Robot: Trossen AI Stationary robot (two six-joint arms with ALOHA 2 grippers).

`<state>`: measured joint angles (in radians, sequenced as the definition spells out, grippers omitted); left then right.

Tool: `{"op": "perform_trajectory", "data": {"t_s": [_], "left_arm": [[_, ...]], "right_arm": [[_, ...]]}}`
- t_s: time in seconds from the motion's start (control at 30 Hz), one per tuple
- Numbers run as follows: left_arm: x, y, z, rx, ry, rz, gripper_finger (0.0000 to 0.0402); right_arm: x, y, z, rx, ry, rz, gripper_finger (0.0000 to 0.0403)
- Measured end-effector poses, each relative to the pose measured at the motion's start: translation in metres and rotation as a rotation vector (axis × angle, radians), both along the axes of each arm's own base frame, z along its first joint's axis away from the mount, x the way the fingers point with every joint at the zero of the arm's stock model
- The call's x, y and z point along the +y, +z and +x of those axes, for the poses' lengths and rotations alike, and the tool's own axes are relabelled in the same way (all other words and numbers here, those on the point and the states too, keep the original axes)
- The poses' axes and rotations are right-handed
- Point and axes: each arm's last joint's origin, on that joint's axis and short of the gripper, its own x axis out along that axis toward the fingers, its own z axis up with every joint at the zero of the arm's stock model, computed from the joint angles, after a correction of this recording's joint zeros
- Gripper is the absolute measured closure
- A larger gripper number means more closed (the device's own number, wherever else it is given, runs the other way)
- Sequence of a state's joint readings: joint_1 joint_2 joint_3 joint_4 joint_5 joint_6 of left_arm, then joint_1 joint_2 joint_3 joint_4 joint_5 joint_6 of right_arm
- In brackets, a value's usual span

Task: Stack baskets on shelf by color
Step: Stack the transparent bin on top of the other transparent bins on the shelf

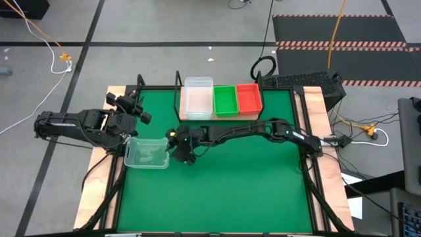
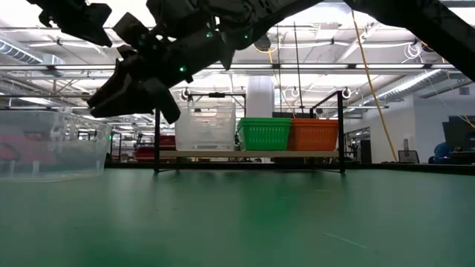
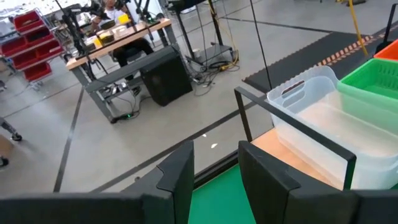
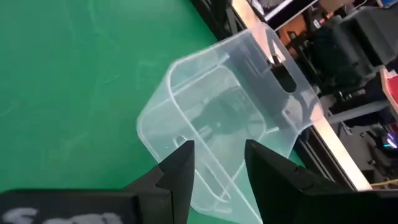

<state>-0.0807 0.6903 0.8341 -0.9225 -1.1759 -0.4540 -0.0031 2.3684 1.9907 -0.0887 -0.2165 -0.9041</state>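
A loose clear basket (image 1: 146,153) (image 2: 52,144) sits bottom-down at the green mat's left edge. My right gripper (image 1: 176,150) (image 4: 217,171) reaches across from the right and is open, its fingers standing on either side of that basket's right end wall. My left gripper (image 1: 138,112) (image 3: 214,174) is open and empty, raised beyond the loose basket's far side and pointing at the shelf's left end. The shelf (image 2: 245,153) stands at the far edge and carries clear baskets (image 1: 198,97), green baskets (image 1: 225,100) and red baskets (image 1: 248,97), left to right. My right gripper has one finger (image 4: 177,171) outside and one finger (image 4: 267,171) inside the clear basket's right end wall (image 4: 217,186), coming from the right and slanting down. I cannot tell whether the fingers touch the wall. The basket rests on the mat.
The shelf's black rod frame (image 3: 292,127) rises around the plank. Pale wooden borders (image 1: 314,112) run along both table sides. Green mat (image 1: 243,178) stretches from the middle to the near edge. A desk and red bins show in the room beyond the table.
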Motion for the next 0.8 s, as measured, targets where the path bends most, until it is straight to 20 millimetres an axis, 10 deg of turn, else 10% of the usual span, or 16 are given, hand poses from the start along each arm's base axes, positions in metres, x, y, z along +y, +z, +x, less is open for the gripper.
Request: {"op": "perform_trajectory", "data": {"t_s": [0.57, 0.8], "left_arm": [[0.000, 0.002, 0.003, -0.032, -0.005, -0.004, 0.0273], [0.000, 0.002, 0.003, -0.012, -0.012, 0.002, 0.0273]], "right_arm": [[-0.001, -0.030, 0.008, -0.004, 0.033, -0.013, 0.0270], [0.008, -0.030, 0.002, 0.081, 0.026, -0.023, 0.0337]]}}
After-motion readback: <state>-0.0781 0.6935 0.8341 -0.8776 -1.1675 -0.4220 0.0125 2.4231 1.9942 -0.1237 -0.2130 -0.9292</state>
